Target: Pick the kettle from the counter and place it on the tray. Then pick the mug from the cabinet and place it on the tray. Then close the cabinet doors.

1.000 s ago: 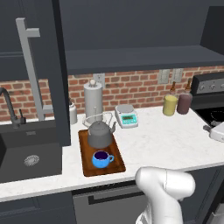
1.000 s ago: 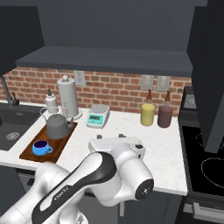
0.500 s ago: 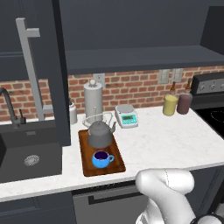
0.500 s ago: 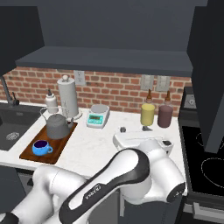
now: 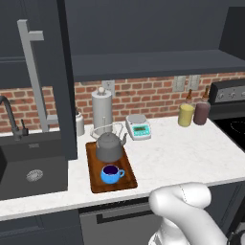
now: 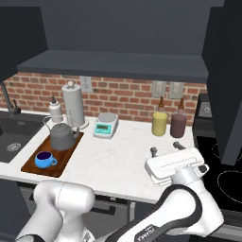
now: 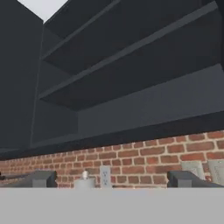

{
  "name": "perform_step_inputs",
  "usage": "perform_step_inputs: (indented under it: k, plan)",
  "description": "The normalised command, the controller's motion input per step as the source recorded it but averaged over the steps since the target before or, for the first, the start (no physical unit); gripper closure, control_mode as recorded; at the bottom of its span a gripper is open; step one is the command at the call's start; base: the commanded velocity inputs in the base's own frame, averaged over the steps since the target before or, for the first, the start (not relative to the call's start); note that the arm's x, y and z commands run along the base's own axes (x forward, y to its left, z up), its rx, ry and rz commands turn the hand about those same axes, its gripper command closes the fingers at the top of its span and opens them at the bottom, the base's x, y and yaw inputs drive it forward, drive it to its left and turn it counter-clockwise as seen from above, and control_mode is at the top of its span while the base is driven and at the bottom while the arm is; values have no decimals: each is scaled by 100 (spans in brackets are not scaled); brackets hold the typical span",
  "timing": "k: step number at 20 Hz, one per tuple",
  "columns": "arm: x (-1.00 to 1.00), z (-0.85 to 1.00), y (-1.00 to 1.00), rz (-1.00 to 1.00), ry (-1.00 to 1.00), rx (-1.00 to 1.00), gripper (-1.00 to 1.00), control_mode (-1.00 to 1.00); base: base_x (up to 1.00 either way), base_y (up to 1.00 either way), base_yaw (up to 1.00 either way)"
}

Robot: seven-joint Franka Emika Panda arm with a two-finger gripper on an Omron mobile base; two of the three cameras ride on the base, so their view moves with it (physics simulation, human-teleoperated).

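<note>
The grey kettle [image 5: 109, 147] [image 6: 61, 136] stands on the far half of the brown tray [image 5: 93, 183] [image 6: 59, 166]. In front of it on the tray's near half sits the blue mug [image 5: 111, 173] [image 6: 43, 159]. My gripper [image 6: 166, 149] [image 7: 113, 179] hangs over the right part of the counter [image 5: 182, 153] [image 6: 123, 151], well right of the tray, open and holding nothing. It points up at the open cabinet [image 7: 131, 57] and its bare dark shelves. Both cabinet doors stand open: the left one [image 5: 45, 81] with its grey bar handle [image 5: 34, 72], and the right one [image 6: 226, 80].
A paper-towel roll [image 5: 101, 110], a small white bottle [image 5: 80, 123] and a scale [image 5: 139, 127] stand by the brick wall. Further right are a yellow jar [image 5: 185, 115] and a dark jar [image 5: 201, 112]. The black sink [image 5: 28, 165] lies left of the tray, the stove [image 6: 222, 165] at right.
My arm has swung to the right, carrying the open hand along the counter toward the stove side. Kettle, mug and tray have not moved.
</note>
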Motion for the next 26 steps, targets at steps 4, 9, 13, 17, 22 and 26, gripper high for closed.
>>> perform_step_inputs:
  k: [4,9,13,17,22,26]
  plan:
    - [6,5,-40,0,-22,5,-100,-100,0,0,0]
    - [3,11,-47,0,-4,4,-100,-100,0,0,0]
    - [3,2,-48,0,0,5,-100,-100,0,0,0]
    - [0,0,-47,-4,0,2,-100,-100,0,0,0]
    - [0,4,-46,-7,7,0,-100,-100,0,0,0]
    - [0,13,-46,-3,1,0,-100,-100,0,0,0]
